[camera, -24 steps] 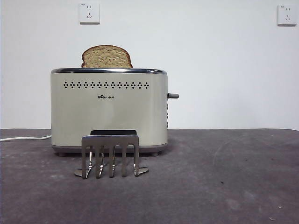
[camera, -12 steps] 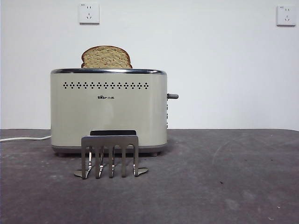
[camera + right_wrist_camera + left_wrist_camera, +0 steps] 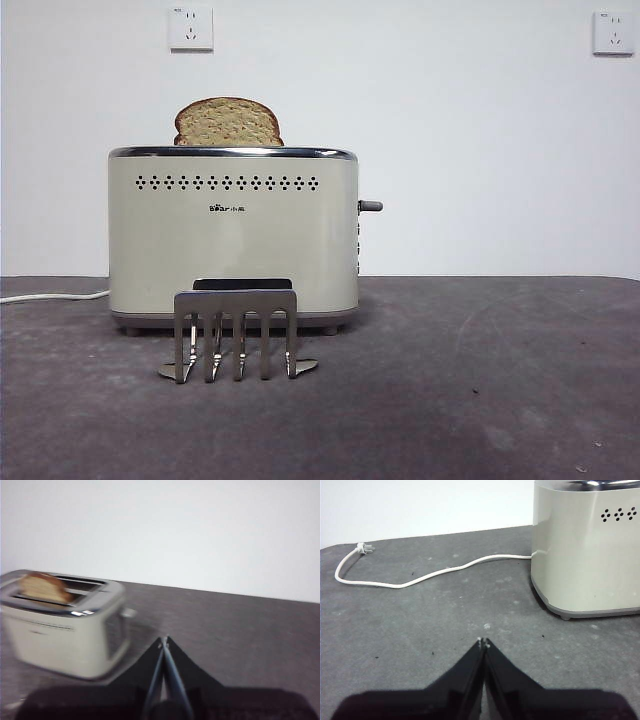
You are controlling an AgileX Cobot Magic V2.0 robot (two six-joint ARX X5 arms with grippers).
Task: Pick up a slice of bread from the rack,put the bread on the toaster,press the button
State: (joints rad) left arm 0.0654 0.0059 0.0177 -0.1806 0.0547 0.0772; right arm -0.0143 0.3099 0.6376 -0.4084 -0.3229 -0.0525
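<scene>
With the slice of bread [image 3: 228,122] already standing in the toaster [image 3: 233,235] behind the empty rack [image 3: 237,333], you next bring the right gripper [image 3: 164,639], jaws together, onto the button [image 3: 371,206] on the toaster's right end, while the left gripper [image 3: 483,641], also closed, waits.

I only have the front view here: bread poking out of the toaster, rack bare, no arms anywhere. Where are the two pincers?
Observer: The left pincer is low over the table, beside the toaster on its cord side, jaws shut and empty.
Operator: And the right one?
Observer: The right pincer is shut too, holding nothing, off to the lever side of the toaster, looking down on its top.
Operator: Which slot is the bread in?
Observer: The slice of bread is in the slot nearer the logo face.
Operator: Is the toaster plugged in?
Observer: No. The cord ends in a plug lying loose on the table.
</scene>
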